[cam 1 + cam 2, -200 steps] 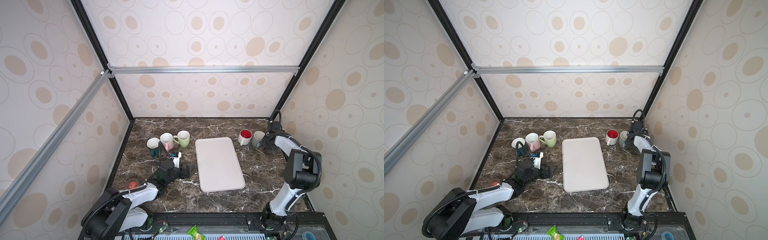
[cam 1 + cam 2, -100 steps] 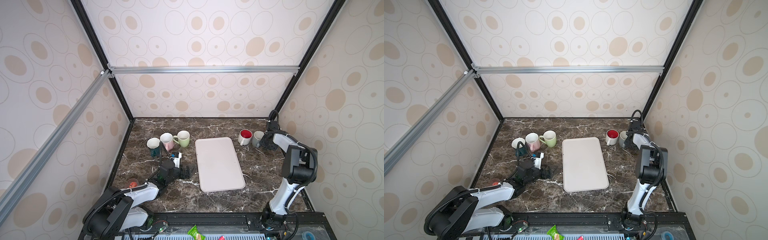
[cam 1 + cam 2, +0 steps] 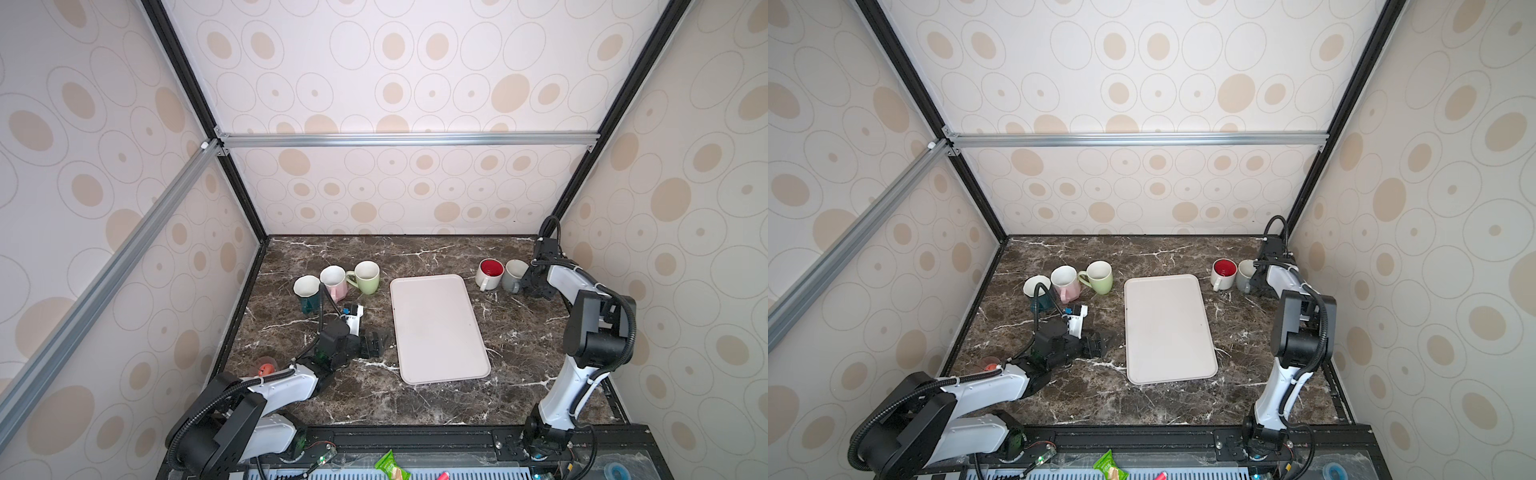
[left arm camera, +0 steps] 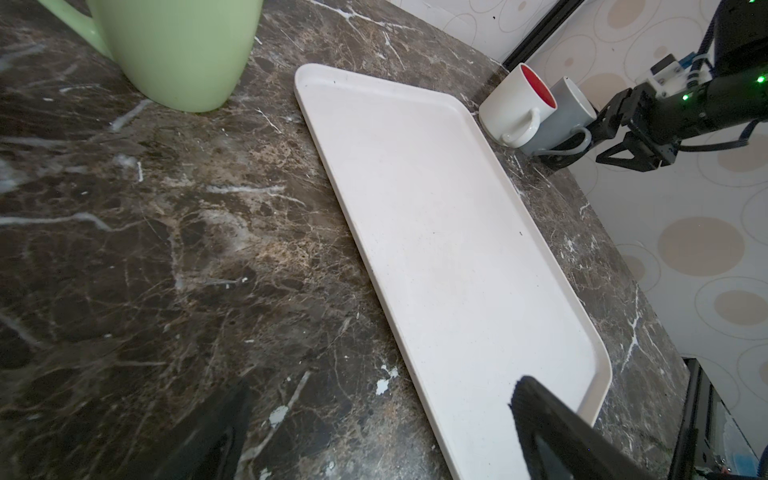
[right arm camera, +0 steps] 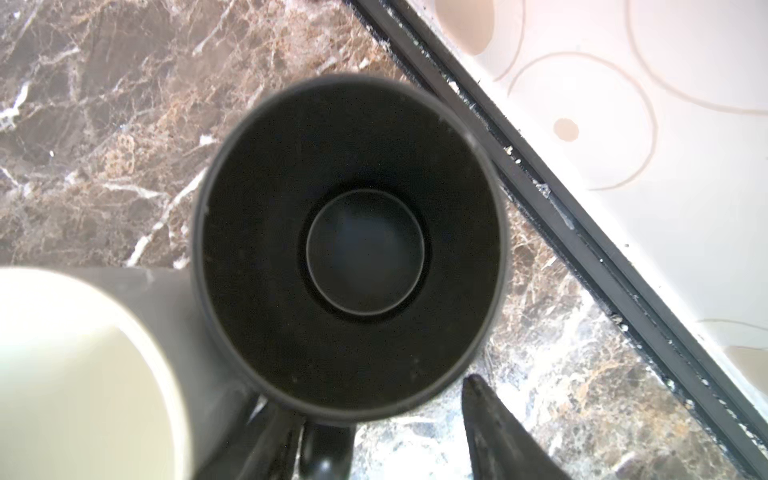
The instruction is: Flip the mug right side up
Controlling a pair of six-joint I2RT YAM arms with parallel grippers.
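Both top views are overlooking the whole table point(image 3: 519, 353); wrist cameras are sitting close, left facing the tray point(image 4: 436, 228), right a mug point(image 5: 353, 249).

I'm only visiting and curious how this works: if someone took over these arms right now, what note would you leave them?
Left gripper: open, holding nothing, low over the dark marble table beside the cream rectangular tray.
Right gripper: open, its fingers either side of the handle of the round black mug; contact cannot be told.
That mug: standing mouth up on the table near the back right corner, next to the grey mug with a pale inside.
Done: the mug is right side up.
Left: probably just lifting the right arm clear without tipping it.
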